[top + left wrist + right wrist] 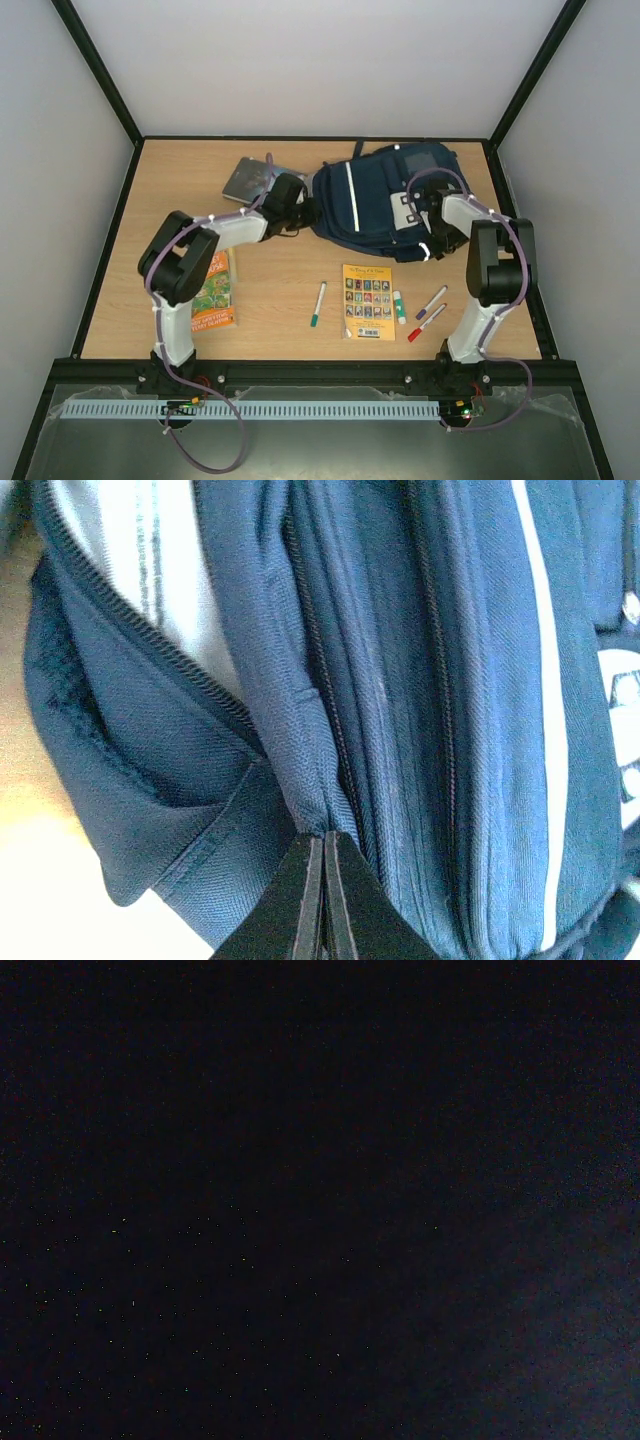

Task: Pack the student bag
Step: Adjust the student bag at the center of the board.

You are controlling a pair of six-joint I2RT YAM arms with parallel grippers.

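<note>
Toward desk [280, 290] rear, student bag [370, 200] unzipped, contents unseen. Left jaws clenched at zip seam. Right jaws against bag, cannot tell whether released or clenched.

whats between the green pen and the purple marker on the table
In the top view, the yellow book and a white green-tipped stick lie between them.

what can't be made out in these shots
1. Right wrist view: all black, nothing shows.
2. Top view: whether the right gripper is open or shut, hidden against the student bag.
3. Bag's inside: covered by its own fabric, top and left wrist views.
4. Yellow book cover print: too small, top view.
</note>
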